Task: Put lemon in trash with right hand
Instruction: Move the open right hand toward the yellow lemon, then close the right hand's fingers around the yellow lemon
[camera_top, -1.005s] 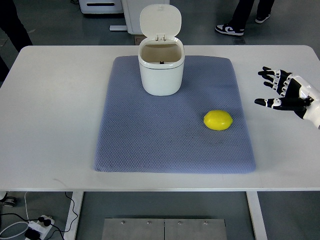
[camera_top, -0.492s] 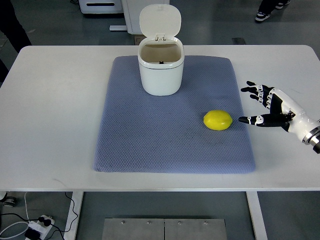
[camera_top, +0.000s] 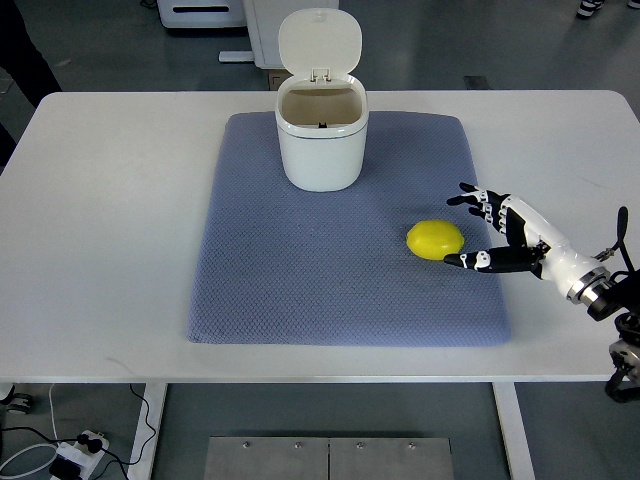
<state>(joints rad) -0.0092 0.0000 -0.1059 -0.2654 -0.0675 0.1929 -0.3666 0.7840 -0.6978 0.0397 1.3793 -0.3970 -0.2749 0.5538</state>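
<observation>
A yellow lemon (camera_top: 435, 240) lies on the right part of a blue-grey mat (camera_top: 300, 270). My right hand (camera_top: 478, 226) reaches in from the right edge, open, its fingers (camera_top: 478, 199) spread just right of the lemon and the thumb tip close to the fruit's lower right side; no contact is visible. A white trash bin (camera_top: 321, 135) with its lid flipped up stands at the mat's far middle, its mouth uncovered. The left arm does not show.
The mat lies on a white table (camera_top: 110, 220). White equipment stands on the floor beyond the table's far edge. A power strip with cables lies on the floor at the lower left.
My right hand has moved left and toward the near side, from the bare table at the right edge onto the mat's edge beside the lemon. The lemon and bin have not moved.
</observation>
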